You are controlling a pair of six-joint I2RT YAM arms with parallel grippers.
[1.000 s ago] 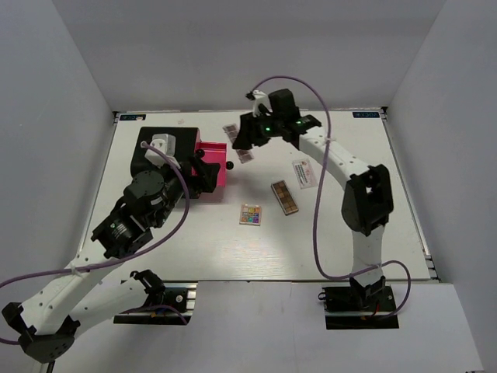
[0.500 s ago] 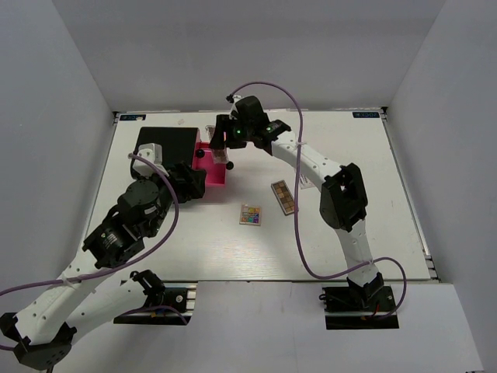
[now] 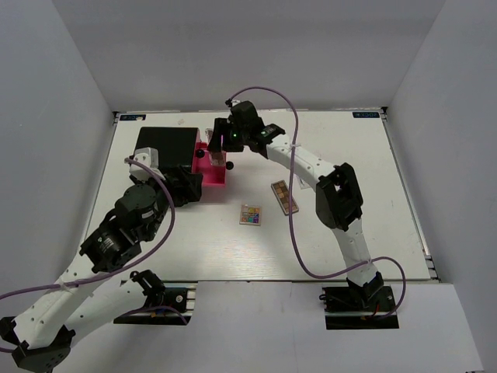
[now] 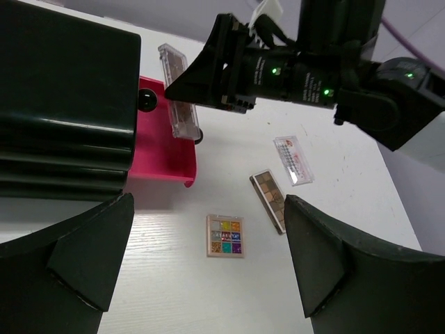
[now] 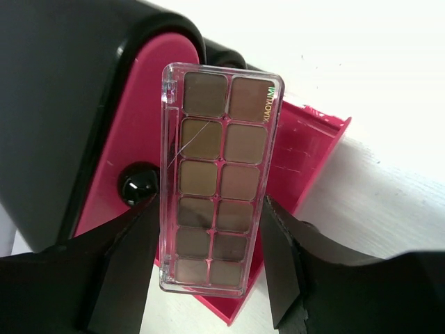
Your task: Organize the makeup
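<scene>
My right gripper [image 5: 212,261] is shut on the pinkish flat case [image 5: 219,181], a clear case with brown shades. It holds the case over the open pink drawer [image 5: 306,153] of the black box [image 5: 62,90]; this also shows in the top view [image 3: 217,151]. The multicoloured square palette [image 3: 250,214] and the long brown eyeshadow palette [image 3: 284,196] lie on the table to the right of the drawer. The white red-printed packet [image 4: 293,160] lies beyond them. My left gripper [image 4: 208,257] is open and empty, in front of the box. The tube and lipsticks are out of view.
The black box [image 3: 165,144] stands at the back left with its pink drawer [image 3: 211,172] pulled out to the right. The right arm reaches across the table's back middle. Side walls close the table in at left and right.
My right gripper has carried the pinkish case left, from above the table to over the open drawer. My left gripper has drawn back a little from the drawer.
</scene>
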